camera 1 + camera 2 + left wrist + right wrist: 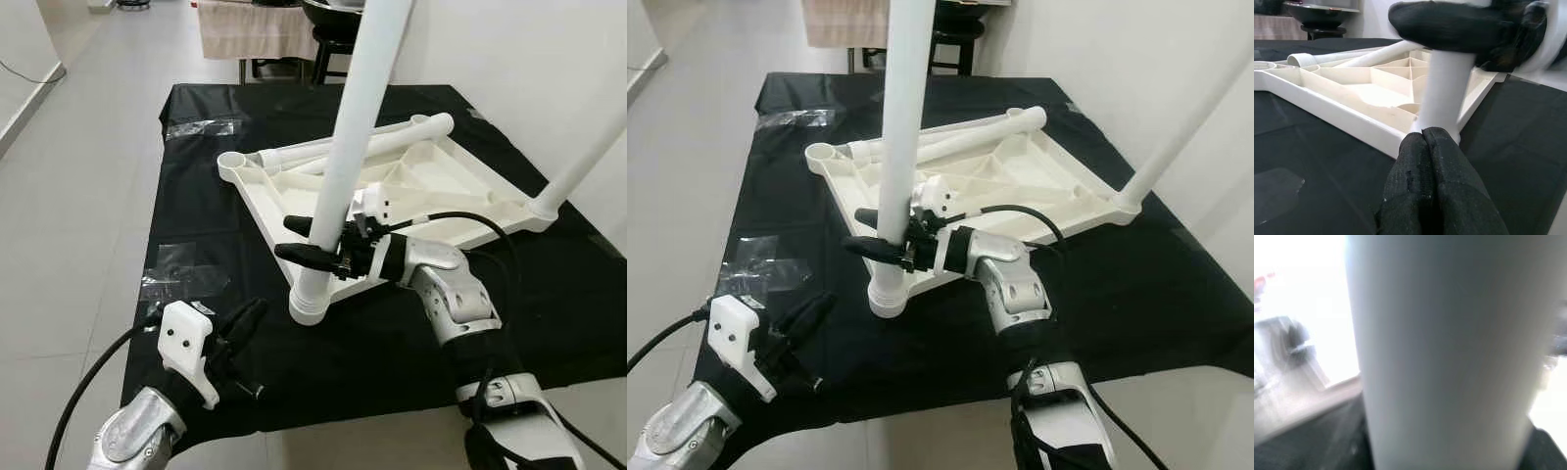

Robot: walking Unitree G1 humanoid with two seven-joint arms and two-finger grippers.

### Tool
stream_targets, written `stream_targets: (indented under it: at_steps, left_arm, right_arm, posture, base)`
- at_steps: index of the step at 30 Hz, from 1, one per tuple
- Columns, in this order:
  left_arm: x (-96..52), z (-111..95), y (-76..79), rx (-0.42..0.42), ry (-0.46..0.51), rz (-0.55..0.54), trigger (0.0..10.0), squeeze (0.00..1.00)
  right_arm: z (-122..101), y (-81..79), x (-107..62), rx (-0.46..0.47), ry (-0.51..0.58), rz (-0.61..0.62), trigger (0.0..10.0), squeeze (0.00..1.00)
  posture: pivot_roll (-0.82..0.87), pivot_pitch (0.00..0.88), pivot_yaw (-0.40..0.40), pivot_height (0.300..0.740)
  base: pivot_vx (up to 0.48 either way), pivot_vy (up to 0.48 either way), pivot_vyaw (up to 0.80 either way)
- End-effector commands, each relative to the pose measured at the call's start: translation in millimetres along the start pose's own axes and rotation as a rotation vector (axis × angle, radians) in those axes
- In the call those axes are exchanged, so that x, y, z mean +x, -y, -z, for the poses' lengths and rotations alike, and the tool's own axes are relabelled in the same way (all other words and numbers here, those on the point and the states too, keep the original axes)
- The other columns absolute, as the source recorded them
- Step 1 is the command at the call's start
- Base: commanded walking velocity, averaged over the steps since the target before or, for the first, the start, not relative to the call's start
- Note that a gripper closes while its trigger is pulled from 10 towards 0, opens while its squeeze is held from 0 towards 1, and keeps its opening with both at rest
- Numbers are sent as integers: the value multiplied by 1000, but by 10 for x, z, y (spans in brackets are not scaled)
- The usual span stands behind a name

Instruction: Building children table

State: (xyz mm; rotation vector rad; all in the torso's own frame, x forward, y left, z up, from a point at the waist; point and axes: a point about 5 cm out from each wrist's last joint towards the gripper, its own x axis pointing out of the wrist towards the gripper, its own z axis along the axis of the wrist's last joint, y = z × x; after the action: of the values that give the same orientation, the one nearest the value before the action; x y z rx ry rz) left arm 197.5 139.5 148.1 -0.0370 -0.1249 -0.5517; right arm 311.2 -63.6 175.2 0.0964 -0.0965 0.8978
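Note:
An upturned white plastic table top [446,181] lies on a black cloth [196,206]. A white leg [353,117] stands upright in its near corner socket. My right gripper [292,240] is shut on this leg just above the socket, one finger behind it and one in front; the leg [1449,352] looms close in the right wrist view. A second leg [580,164] stands in the right corner. A third leg [392,139] lies loose across the table top. The left corner socket [232,160] is empty. My left gripper [247,318] hovers low at the cloth's near left, shut and holding nothing.
Clear plastic wrappers [181,272] [201,127] lie on the cloth's left side. A dark stool [333,39] and a draped table stand beyond the cloth. A white wall runs along the right. Bare tiled floor [78,196] stretches to the left.

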Motion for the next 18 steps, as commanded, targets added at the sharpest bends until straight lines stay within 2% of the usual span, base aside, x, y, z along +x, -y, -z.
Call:
stream_targets:
  at_steps: [1,3,4,5,8,9,10,11,12,13,14,15,17,18]
  left_arm:
    - [-16,-22,16,-14,7,13,10000,0]
    - [-15,-18,17,-17,5,16,10000,0]
    - [-15,-18,17,-17,5,16,10000,0]
    - [-13,-16,20,-20,3,21,10000,0]
    - [-17,-15,20,-20,2,23,10000,0]
    - [-20,-15,19,-19,2,19,10000,0]
    - [-20,-15,19,-19,2,19,10000,0]
    - [-23,-16,18,-17,2,16,10000,0]
    - [-24,-17,18,-17,2,14,10000,0]
    - [-21,-17,17,-16,3,13,10000,0]
    - [-21,-17,17,-16,3,13,10000,0]
    - [-20,-18,17,-17,3,13,10000,0]
    - [-20,-18,17,-17,3,13,10000,0]
    - [-14,-17,17,-17,3,13,10000,0]
  right_arm:
    - [464,-245,-92,0,-218,199,0,0]
    - [435,-223,-63,-26,-208,154,0,0]
    - [435,-223,-63,-26,-208,154,0,0]
    - [378,-150,-31,-27,-185,155,0,0]
    - [387,-144,-26,-17,-193,148,0,0]
    - [395,-145,-20,-20,-207,138,5373,0]
    - [395,-145,-20,-20,-207,138,5373,0]
    - [393,-145,-16,-19,-220,129,10000,0]
    - [370,-133,-10,-16,-217,114,10000,0]
    - [324,-129,4,-7,-206,52,10000,671]
    - [324,-129,4,-7,-206,52,10000,671]
    - [242,-112,13,-2,-187,5,10000,1000]
    - [242,-112,13,-2,-187,5,10000,1000]
    - [137,-94,19,-17,-165,-108,10000,1000]
  posture:
    - [109,103,-93,740]
    - [106,98,-95,740]
    - [106,98,-95,740]
    - [106,98,-95,740]
    - [117,99,-101,740]
    - [117,99,-101,740]
    - [117,99,-101,740]
    - [119,99,-98,740]
    - [119,99,-98,740]
    - [118,99,-99,740]
    - [118,99,-99,740]
    - [118,99,-99,740]
    - [118,99,-99,740]
    - [121,96,-99,740]
  base:
    - [0,0,0]
    - [0,0,0]
    - [0,0,0]
    - [0,0,0]
    - [0,0,0]
    - [0,0,0]
    - [0,0,0]
    - [0,0,0]
    - [0,0,0]
    - [0,0,0]
    - [0,0,0]
    - [0,0,0]
    - [0,0,0]
    - [0,0,0]
